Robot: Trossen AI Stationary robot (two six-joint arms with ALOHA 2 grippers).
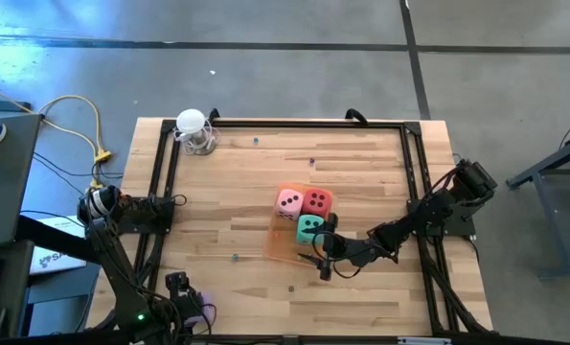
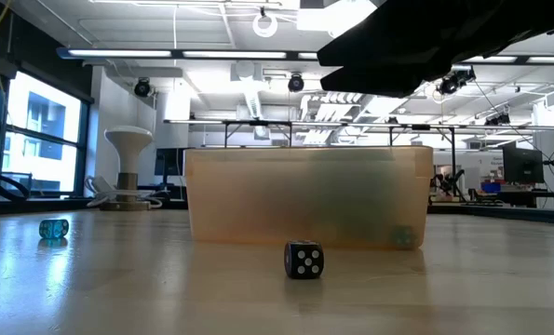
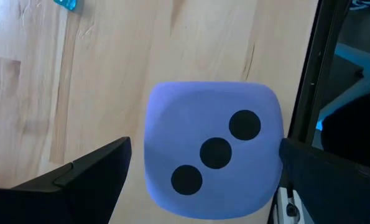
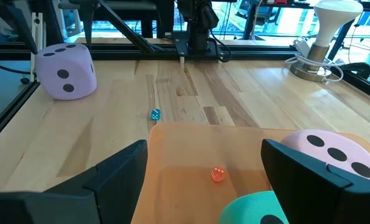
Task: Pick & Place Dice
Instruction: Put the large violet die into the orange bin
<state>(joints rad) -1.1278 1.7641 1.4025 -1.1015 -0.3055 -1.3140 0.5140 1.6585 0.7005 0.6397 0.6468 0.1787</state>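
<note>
The lilac-purple die (image 3: 212, 149), three pips up, rests on the wood near the table's near-left corner and also shows in the right wrist view (image 4: 66, 71). My left gripper (image 3: 204, 149) hangs open above it, fingers pointing down on either side, not touching. The pink die (image 1: 289, 202), red die (image 1: 317, 200) and teal-green die (image 1: 310, 227) sit together at the far end of the orange tray (image 1: 280, 244). My right gripper (image 1: 321, 257) stands open at the tray's right side, next to the teal-green die (image 4: 259, 208), with nothing between its fingers.
A tiny orange die (image 4: 217, 175) lies in the tray. A small black die (image 2: 304, 260) and a small blue die (image 4: 155, 114) lie on the wood. A white lamp-like object (image 1: 194, 129) stands at the far left. Black frame rails (image 1: 414, 172) border the table.
</note>
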